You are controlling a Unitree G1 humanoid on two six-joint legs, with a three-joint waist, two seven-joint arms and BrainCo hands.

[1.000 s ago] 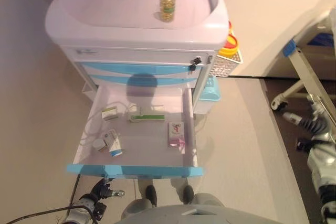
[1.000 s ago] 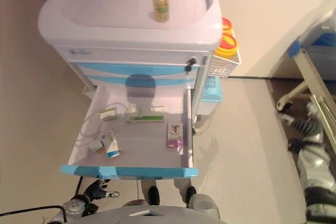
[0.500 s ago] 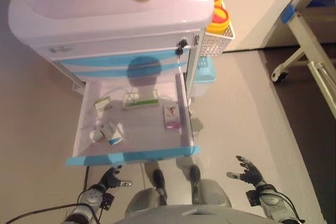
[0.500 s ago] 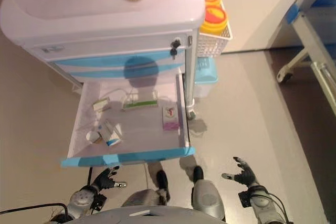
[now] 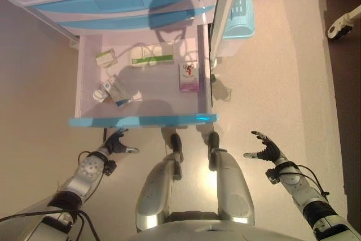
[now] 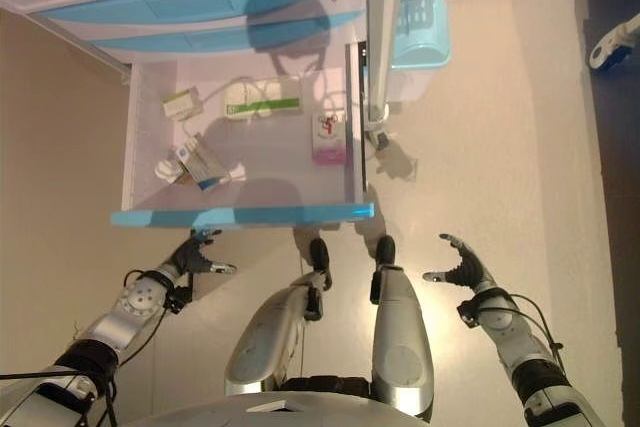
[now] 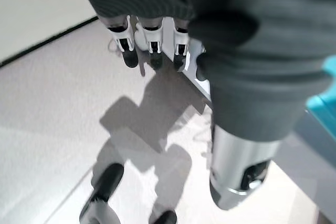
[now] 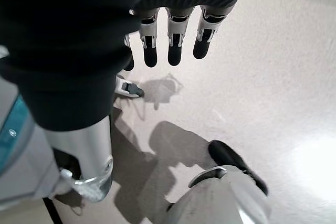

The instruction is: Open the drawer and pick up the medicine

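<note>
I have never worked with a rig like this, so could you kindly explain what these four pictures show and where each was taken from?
The two wide pictures come from the humanoid robot's head, looking down; the two close ones come from cameras on its wrists. Its left hand hangs just below the blue front of the open drawer of a cart; its right hand hovers over the floor. Both are open and hold nothing. In the drawer lie small medicine boxes: a pink one, a green-and-white one, and a blue-and-white one.
</note>
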